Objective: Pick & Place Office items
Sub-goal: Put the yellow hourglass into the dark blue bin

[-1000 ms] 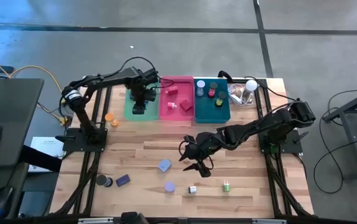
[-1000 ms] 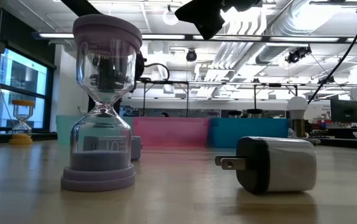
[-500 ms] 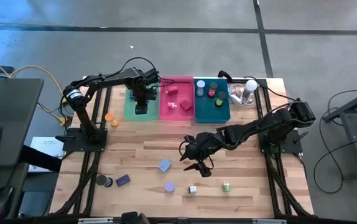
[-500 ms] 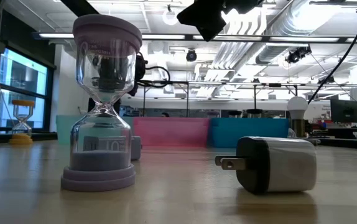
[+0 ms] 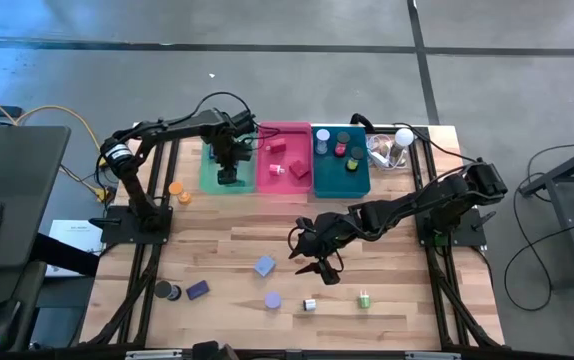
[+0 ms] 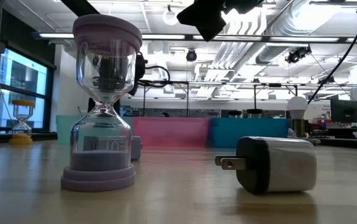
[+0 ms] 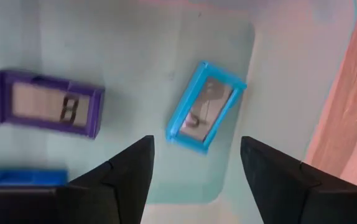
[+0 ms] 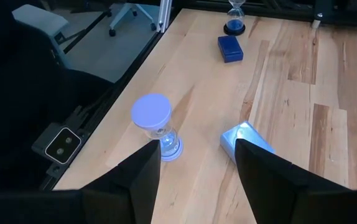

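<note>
We see the left pincer (image 5: 226, 172) hanging over the green bin (image 5: 210, 178), its two fingers standing apart with nothing between them. In its wrist view a light blue framed piece (image 7: 206, 106) lies tilted on the bin floor just ahead of the gap between the fingers, touching neither finger. Off to one side lies a purple piece (image 7: 48, 103) with a small display, and a dark blue item (image 7: 22, 177) is cut off by one finger (image 7: 113, 180), so we cannot name it.

The right pincer (image 5: 319, 267) hovers over the middle of the tabletop (image 5: 407, 300), fingers apart and empty. Just ahead of it in its wrist view stand a lavender hourglass (image 8: 156, 124) and a pale blue block (image 8: 247, 140) lying near it; farther on are a dark blue block (image 8: 230, 48) and a blue hourglass (image 8: 235, 18) whose top is cut off by the edge.

From above, the pink bin (image 5: 283, 160) and the teal bin (image 5: 341, 160) hold small items too tiny for us to tell apart. In the low view the lavender hourglass and a plug adapter (image 6: 272, 164) fill the foreground, the hourglass hiding much of the green bin; only dark arm parts show overhead.
</note>
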Available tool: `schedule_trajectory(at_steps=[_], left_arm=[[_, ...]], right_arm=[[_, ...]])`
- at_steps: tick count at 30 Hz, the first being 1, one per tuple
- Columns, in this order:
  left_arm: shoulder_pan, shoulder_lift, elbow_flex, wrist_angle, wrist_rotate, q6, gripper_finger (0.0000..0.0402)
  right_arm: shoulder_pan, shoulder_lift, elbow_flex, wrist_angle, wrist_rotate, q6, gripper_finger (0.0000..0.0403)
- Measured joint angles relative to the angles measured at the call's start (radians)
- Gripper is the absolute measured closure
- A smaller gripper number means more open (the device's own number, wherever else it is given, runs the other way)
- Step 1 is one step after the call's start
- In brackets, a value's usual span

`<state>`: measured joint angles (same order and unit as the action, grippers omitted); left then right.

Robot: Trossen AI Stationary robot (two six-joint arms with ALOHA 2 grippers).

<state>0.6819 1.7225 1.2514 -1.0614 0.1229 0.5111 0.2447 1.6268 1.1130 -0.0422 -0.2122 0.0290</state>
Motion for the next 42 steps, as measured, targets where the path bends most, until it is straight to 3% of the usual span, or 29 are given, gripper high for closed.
schedule_trajectory(at_steps=[6, 15, 24, 36, 42], left_arm=[[-0.056, -0.097, 0.001, -0.075, -0.105, -0.047, 0.0169], [-0.248, -0.303, 0.002, -0.113, -0.118, -0.163, 0.0169], [-0.361, -0.391, 0.003, -0.376, -0.159, -0.246, 0.0169], [-0.284, -0.546, -0.002, -0.434, -0.12, -0.152, 0.0169], [-0.166, -0.644, -0.097, -0.425, -0.119, -0.085, 0.0169]], right_arm=[[0.0, 0.0, 0.0, 0.0, 0.0, -0.001, 0.0207], [0.0, 0.0, 0.0, 0.019, 0.0, -0.033, 0.0207], [0.0, 0.0, 0.0, 0.024, 0.0, -0.024, 0.0207], [0.0, 0.0, 0.0, 0.024, 0.0, -0.023, 0.0207], [0.0, 0.0, 0.0, 0.021, 0.0, -0.023, 0.0207]])
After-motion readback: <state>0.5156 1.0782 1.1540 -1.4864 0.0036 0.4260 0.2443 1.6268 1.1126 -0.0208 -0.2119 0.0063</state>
